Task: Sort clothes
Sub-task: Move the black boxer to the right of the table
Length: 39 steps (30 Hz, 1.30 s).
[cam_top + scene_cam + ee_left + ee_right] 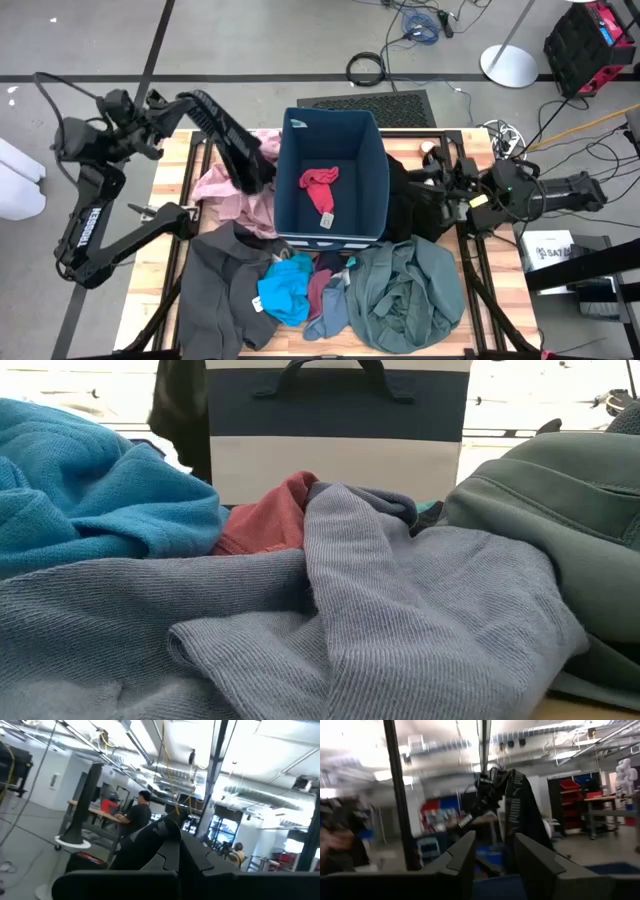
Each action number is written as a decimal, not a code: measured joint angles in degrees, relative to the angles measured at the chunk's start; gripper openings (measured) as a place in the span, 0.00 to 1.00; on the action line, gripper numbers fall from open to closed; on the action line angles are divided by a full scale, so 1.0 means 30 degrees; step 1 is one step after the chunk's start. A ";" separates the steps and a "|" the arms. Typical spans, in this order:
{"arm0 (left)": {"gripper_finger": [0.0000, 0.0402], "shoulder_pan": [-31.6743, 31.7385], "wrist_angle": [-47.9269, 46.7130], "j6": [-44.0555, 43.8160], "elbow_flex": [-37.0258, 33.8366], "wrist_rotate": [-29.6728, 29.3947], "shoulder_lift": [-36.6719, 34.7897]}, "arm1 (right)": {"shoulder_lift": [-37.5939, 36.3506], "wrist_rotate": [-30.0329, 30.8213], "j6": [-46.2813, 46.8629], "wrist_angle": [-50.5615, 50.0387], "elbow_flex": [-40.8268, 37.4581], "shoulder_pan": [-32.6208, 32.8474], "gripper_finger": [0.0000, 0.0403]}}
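My left gripper (180, 103) is raised over the table's far left, shut on a black garment (235, 140) that drapes toward the navy bin (372, 150). A red piece (320, 187) lies inside the bin. My right gripper (432, 178) hovers open right of the bin, above another black garment (405, 210), with nothing between its fingers (462, 855). On the table lie a pink garment (225, 185), a dark grey one (225, 285), a bright-blue one (285, 292), a blue-grey piece (330, 312) and a grey-green one (405, 295). My left gripper holds the black garment by its upper end (492, 782), bunched between the shut fingers. The fingers point slightly above level, toward the bin. The garment hangs below them in a long drape (520, 815). Its lower end (255, 172) reaches the bin's left wall; whether it rests there I cannot tell.
In the low view the bin (335, 430) stands behind the bright-blue (90, 490), red (265, 520), blue-grey (400, 610) and grey-green (560, 490) clothes. Bare wood (160, 240) shows at the table's left. People (140, 815) are in the room beyond.
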 joint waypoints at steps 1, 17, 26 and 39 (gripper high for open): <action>0.00 -0.0077 -0.0025 -0.0216 0.0000 0.0024 -0.0090 | 0.1026 -0.0132 -0.0400 -0.0780 0.1319 0.0000 0.33; 0.00 -0.1689 -0.0053 -0.0645 0.0000 0.0325 -0.0057 | 1.8230 -0.1417 -0.9823 -0.9782 2.1267 -0.2370 0.75; 0.00 -0.1748 -0.0265 0.0267 0.0000 0.0412 -0.0057 | 2.4410 -0.2443 -1.0149 -0.7236 2.6491 -0.4126 0.77; 0.01 -0.2554 -0.2477 0.1820 -0.0036 0.0471 0.1652 | 2.8618 -0.4364 -0.6315 -0.4828 3.0148 -0.4729 0.77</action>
